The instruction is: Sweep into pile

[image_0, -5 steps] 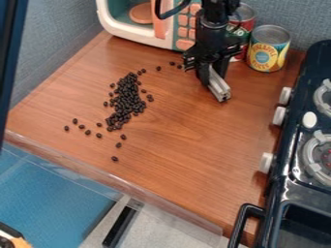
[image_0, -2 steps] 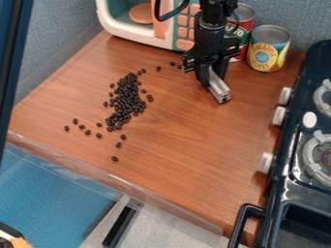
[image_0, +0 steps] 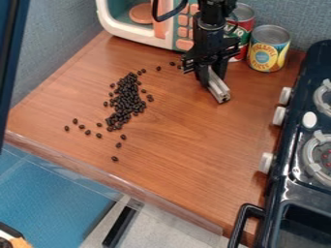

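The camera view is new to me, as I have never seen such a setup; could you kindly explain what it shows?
A fixed camera looks down at a slant on a wooden counter. The black machine entering from the top is a robot arm; its gripper, the part that works like a hand, holds a silvery bar, probably for sweeping. Left of it in the picture lie many small, dark, bean-like pieces, mostly clustered, with some scattered around. Behind stand what looks like a toy microwave and two cans. A dark stove is at the right.
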Motion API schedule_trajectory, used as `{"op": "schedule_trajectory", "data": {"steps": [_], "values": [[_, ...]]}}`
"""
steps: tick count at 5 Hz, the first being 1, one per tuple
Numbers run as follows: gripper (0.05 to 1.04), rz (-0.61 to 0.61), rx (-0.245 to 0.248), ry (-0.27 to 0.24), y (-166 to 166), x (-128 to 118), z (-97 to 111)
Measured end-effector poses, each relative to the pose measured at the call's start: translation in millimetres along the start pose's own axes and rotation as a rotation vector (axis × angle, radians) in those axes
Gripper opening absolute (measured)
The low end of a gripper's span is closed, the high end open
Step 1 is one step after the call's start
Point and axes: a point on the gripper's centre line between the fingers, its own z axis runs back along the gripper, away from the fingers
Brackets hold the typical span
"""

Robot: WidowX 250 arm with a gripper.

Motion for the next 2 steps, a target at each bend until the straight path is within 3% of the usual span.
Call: {"op": "schedule_trajectory", "data": {"steps": [1,2], "values": [[0.373,0.012,-0.004,-0.007,9,2,3],[0.373,0.133,0.006,-0.011,40,28,7]]}}
